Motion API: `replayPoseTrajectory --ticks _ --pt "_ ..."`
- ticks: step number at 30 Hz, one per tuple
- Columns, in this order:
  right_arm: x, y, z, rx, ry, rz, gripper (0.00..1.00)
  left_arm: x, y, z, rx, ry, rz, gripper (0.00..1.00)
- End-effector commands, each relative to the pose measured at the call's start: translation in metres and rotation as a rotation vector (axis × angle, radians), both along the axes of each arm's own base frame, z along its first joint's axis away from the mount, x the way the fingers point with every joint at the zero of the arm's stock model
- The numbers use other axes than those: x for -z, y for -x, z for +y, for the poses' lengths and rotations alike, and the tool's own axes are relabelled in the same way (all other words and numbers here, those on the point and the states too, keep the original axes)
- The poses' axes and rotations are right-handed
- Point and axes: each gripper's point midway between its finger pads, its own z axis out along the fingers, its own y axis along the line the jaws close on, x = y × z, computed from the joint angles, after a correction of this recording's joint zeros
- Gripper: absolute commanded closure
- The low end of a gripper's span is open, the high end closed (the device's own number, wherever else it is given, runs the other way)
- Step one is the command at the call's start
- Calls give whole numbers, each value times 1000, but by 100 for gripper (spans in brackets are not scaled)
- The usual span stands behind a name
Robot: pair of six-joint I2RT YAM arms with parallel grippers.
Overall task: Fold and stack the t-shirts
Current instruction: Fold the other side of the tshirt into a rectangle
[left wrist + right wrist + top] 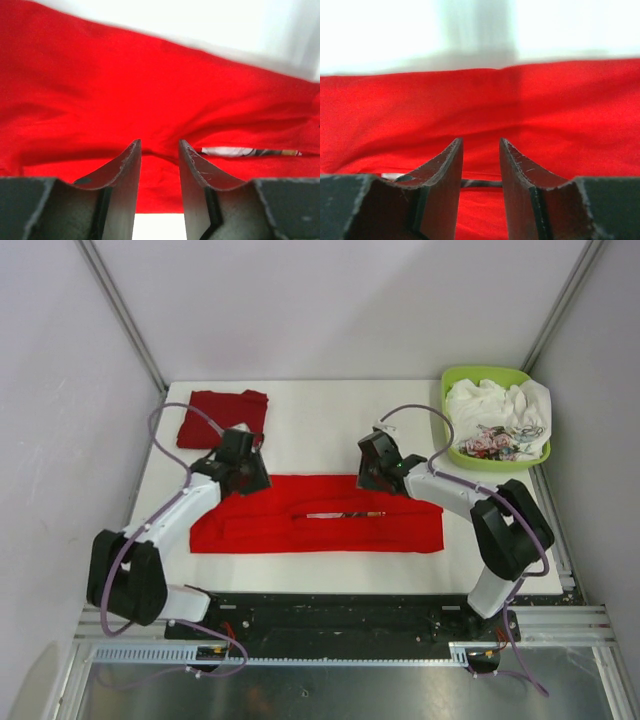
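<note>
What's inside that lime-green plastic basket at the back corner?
The lime-green plastic basket holds crumpled white cloth and a multicoloured patterned piece. Anything beneath them is covered.

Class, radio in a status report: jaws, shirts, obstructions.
Left, right jaws open, empty, over far edge of bright red shirt, folded to a strip. Dark red shirt folded, far left. Nothing in the way.
</note>
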Motion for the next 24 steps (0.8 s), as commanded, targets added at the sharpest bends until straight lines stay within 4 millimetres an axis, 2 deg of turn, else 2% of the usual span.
replayPoseTrajectory --ticks 1,5,9,13,17,24 --pt "5 5 -30 34 60 16 61 12 1 -40 -8 104 14 61" --pt "10 4 -58 86 79 34 61 25 -8 -69 10 144 13 63" --pt "16 5 -80 122 95 52 62 47 -14 -96 61 144 53 66" --pt "22 9 -94 142 105 71 62 67 -6 -112 103 125 105 71" --pt "27 13 -102 152 103 85 63 76 10 -118 133 113 129 71" --pt "34 21 -113 165 113 110 63 86 27 -114 161 92 158 73"
